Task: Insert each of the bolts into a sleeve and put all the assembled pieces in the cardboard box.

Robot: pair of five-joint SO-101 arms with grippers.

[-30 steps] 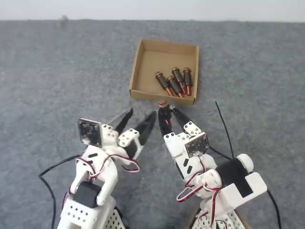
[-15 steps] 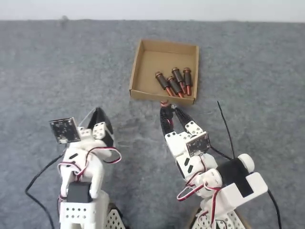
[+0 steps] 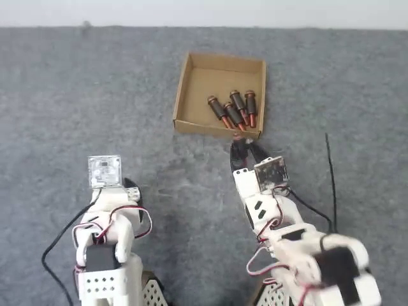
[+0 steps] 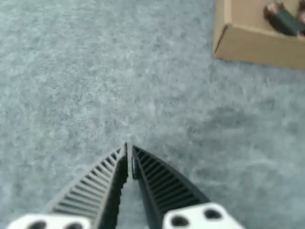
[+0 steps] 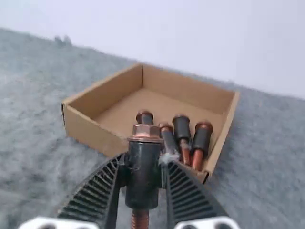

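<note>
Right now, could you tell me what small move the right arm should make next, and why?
Probably ease the right pincer forward over the near wall of the box, then open. It grips a bolt in its sleeve just short of that wall, and four finished pieces lie inside.

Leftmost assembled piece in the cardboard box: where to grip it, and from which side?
Probably the black sleeve of the leftmost piece, mid-length, from straight above, fingers across its long axis. It lies flat and diagonal on the cardboard box floor. Bare floor on its left gives one finger room; the neighbouring piece lies close on its right, so the gap there looks tight.
</note>
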